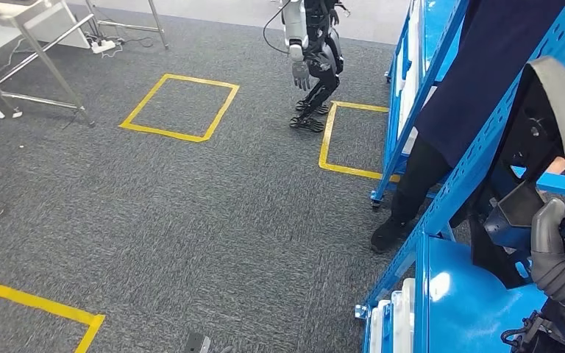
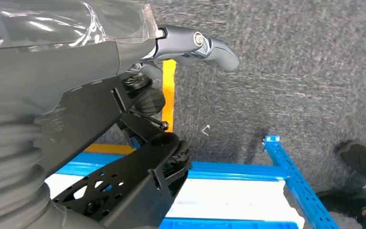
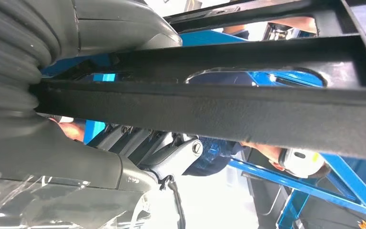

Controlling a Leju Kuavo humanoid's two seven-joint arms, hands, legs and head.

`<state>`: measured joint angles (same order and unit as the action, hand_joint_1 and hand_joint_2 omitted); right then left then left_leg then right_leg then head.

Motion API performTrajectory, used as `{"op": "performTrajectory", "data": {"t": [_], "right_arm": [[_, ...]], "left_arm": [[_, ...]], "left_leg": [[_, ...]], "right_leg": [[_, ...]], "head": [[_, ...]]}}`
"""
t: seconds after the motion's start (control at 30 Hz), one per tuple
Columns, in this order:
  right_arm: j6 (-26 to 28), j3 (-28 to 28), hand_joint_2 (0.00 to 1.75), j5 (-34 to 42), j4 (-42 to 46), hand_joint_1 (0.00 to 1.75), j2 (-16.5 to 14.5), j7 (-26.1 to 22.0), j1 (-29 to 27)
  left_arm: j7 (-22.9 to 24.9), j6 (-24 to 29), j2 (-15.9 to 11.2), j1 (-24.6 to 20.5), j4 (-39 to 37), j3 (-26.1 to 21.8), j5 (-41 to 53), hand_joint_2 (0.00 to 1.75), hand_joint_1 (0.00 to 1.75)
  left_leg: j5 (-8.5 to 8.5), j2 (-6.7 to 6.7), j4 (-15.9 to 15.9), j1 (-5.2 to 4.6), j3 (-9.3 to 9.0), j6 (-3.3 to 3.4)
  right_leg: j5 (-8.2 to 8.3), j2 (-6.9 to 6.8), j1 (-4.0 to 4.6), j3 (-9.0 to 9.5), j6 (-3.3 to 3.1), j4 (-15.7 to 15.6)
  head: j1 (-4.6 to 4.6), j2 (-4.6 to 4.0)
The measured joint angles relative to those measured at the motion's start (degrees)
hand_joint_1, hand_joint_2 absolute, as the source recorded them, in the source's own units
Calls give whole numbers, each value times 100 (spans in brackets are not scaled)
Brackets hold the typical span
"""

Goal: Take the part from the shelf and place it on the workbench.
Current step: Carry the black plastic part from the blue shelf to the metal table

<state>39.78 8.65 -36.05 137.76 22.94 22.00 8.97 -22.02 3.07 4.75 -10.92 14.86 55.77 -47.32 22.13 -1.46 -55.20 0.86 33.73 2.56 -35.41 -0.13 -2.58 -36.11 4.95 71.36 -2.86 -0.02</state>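
The part [image 3: 228,107] is a black metal frame with long bars and cut-outs. My right hand [image 3: 138,148] grips it, one bar passing between the thick grey thumb and the darker fingers [image 3: 124,138]. In the head view the part [image 1: 519,209] sits at the far right against the blue shelf [image 1: 478,158], with my right hand [image 1: 555,261] just below it. My left hand [image 2: 198,47] hangs over the grey carpet, thumb stretched out and nothing in it.
A person in dark clothes [image 1: 478,81] stands right against the shelf, one shoe [image 1: 388,234] on the carpet. White bins [image 1: 393,316] lie on the low shelf. A metal-framed table [image 1: 40,48] stands far left. Another robot [image 1: 313,59] stands ahead. Yellow squares [image 1: 180,107] mark the floor.
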Motion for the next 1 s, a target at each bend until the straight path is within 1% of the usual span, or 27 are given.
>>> {"op": "performTrajectory", "data": {"t": [0.03, 0.07, 0.1, 0.13, 0.17, 0.2, 0.23, 0.27, 0.3, 0.33, 0.37, 0.4, 0.43, 0.47, 0.5, 0.53, 0.6, 0.63, 0.67, 0.7, 0.73, 0.77, 0.83, 0.87, 0.9, 0.93, 1.0], "right_arm": [[0, 2, 175, 6, -1, 175, -4, -23, 1], [0, 4, 175, 15, -2, 175, -15, -41, 5], [1, 9, 175, 38, -3, 175, -35, -43, 22], [1, 14, 175, 72, -3, 175, -54, -8, 57], [1, 19, 175, 118, -5, 175, -52, 63, 122], [1, 22, 175, 178, -6, 175, -35, 166, 221], [0, 22, 175, 236, -7, 175, -7, 288, 340], [0, 18, 175, 291, -9, 175, 31, 413, 473], [0, 10, 175, 332, -10, 175, 65, 536, 597], [0, 0, 175, 353, -11, 175, 101, 654, 710], [0, -11, 175, 356, -11, 175, 143, 766, 814], [-1, -20, 175, 342, -11, 175, 187, 870, 904], [-1, -26, 175, 324, -11, 175, 226, 964, 989], [-1, -34, 175, 295, -11, 175, 270, 1056, 1071], [-1, -44, 175, 261, -10, 175, 320, 1155, 1152], [-1, -58, 175, 231, -10, 175, 372, 1262, 1238], [0, -108, 175, 193, -7, 175, 488, 1479, 1394], [0, -141, 175, 187, -3, 175, 554, 1563, 1451], [0, -174, 175, 174, 0, 175, 620, 1628, 1487], [1, -203, 175, 152, 4, 175, 686, 1670, 1509], [1, -229, 175, 127, 7, 175, 746, 1698, 1517], [1, -246, 175, 98, 8, 175, 787, 1711, 1519], [0, -280, 175, 46, 10, 175, 848, 1708, 1516], [0, -291, 175, 25, 13, 175, 868, 1696, 1516], [0, -303, 175, 9, 17, 175, 888, 1679, 1515], [0, -313, 175, -2, 23, 175, 902, 1661, 1515], [0, -331, 175, -15, 38, 175, 916, 1634, 1514]], "left_arm": [[11, -26, -1, 2, 0, -1, -10, 175, 0], [21, -56, -2, 2, 0, -2, -13, 175, 0], [39, -89, -8, -1, 0, -4, -13, 175, 0], [61, -123, -15, -4, 0, -5, -9, 175, 0], [85, -159, -21, -8, 0, -7, -4, 175, 0], [114, -197, -27, -8, 0, -8, 7, 175, 0], [139, -232, -27, -1, 0, -8, 22, 175, 0], [163, -262, -25, 10, 0, -7, 36, 175, 0], [183, -291, -22, 20, 0, -5, 50, 175, 0], [196, -313, -20, 24, 0, -3, 61, 175, 0], [202, -330, -17, 17, 0, -1, 67, 175, 0], [204, -344, -17, 5, 0, 1, 73, 175, 0], [204, -352, -19, -4, 0, 1, 80, 175, 0], [204, -362, -22, -6, 0, 1, 85, 175, 0], [204, -380, -25, -3, 0, 1, 92, 175, 0], [204, -399, -27, 0, 0, 1, 98, 175, 0], [204, -436, -25, -5, 0, 1, 107, 175, 0], [202, -445, -20, -7, 0, 1, 110, 175, 0], [201, -454, -16, -7, 0, 1, 111, 175, 0], [199, -461, -13, -4, 0, 1, 114, 175, 0], [198, -467, -13, 0, 0, 1, 115, 175, 0], [197, -472, -17, 0, 0, 1, 115, 175, 0], [196, -482, -25, -4, 0, 1, 120, 175, 0], [196, -489, -27, -6, 0, 1, 124, 175, 0], [196, -498, -27, -5, 0, 1, 129, 175, 0], [196, -508, -27, -4, 0, 1, 134, 175, 0], [196, -524, -27, -3, 0, 1, 140, 175, 0]], "left_leg": [[-37, 36, -6, 16, 40, -31], [-71, 77, -21, 30, 77, -72], [-104, 119, -36, 48, 117, -120], [-139, 156, -53, 65, 145, -174], [-176, 190, -68, 85, 174, -230], [-220, 222, -60, 108, 194, -283], [-260, 249, -46, 124, 202, -331], [-240, 261, -60, 131, 224, -359], [-125, 260, -155, 129, 268, -368], [86, 251, -383, 131, 353, -364], [358, 238, -743, 129, 477, -354], [610, 232, -1169, 132, 617, -351], [769, 232, -1540, 136, 724, -355], [817, 231, -1753, 135, 757, -363], [761, 226, -1746, 143, 688, -374], [624, 212, -1506, 161, 511, -388], [375, 155, -771, 193, 56, -431], [318, 140, -494, 190, -93, -431], [325, 136, -339, 169, -162, -410], [348, 149, -290, 130, -172, -366], [351, 158, -255, 115, -154, -316], [358, 159, -230, 99, -150, -283], [349, 158, -214, 78, -151, -239], [347, 159, -214, 69, -152, -219], [344, 160, -215, 62, -152, -197], [340, 160, -216, 57, -150, -179], [331, 160, -220, 51, -139, -160]], "right_leg": [[152, 4, -31, 207, 32, -307], [294, 30, -73, 472, 76, -724], [420, 73, -82, 696, 105, -1074], [507, 120, -79, 835, 101, -1318], [537, 162, -51, 887, 62, -1429], [567, 178, 5, 864, -5, -1431], [588, 161, 14, 840, -86, -1451], [609, 132, 19, 830, -152, -1473], [654, 96, 10, 807, -213, -1488], [703, 62, -9, 775, -271, -1504], [745, 35, -4, 733, -306, -1506], [779, 11, 5, 683, -333, -1505], [803, -12, 14, 639, -336, -1504], [816, -35, 20, 608, -327, -1504], [822, -53, 16, 587, -314, -1503], [824, -68, 6, 578, -286, -1499], [812, -85, -7, 558, -205, -1479], [813, -88, -5, 544, -149, -1464], [821, -86, -9, 524, -100, -1450], [833, -81, -21, 498, -52, -1444], [846, -70, -46, 489, -44, -1445], [855, -61, -70, 478, -74, -1450], [867, -49, -85, 481, -184, -1479], [878, -49, -85, 488, -213, -1497], [893, -50, -84, 496, -205, -1519], [910, -51, -84, 502, -179, -1538], [947, -52, -85, 508, -89, -1565]], "head": [[0, 0], [-1, 0], [-2, 0], [-7, -1], [-7, -1], [-6, -2], [-8, -2], [-10, -2], [-21, -2], [-31, -2], [-38, -2], [-39, -2], [-37, -2], [-37, -2], [-36, -2], [-36, -1], [-36, -2], [-27, -2], [-20, -2], [-10, -2], [-1, -2], [0, -2], [4, -1], [6, -1], [7, -2], [8, -2], [9, -1]]}}
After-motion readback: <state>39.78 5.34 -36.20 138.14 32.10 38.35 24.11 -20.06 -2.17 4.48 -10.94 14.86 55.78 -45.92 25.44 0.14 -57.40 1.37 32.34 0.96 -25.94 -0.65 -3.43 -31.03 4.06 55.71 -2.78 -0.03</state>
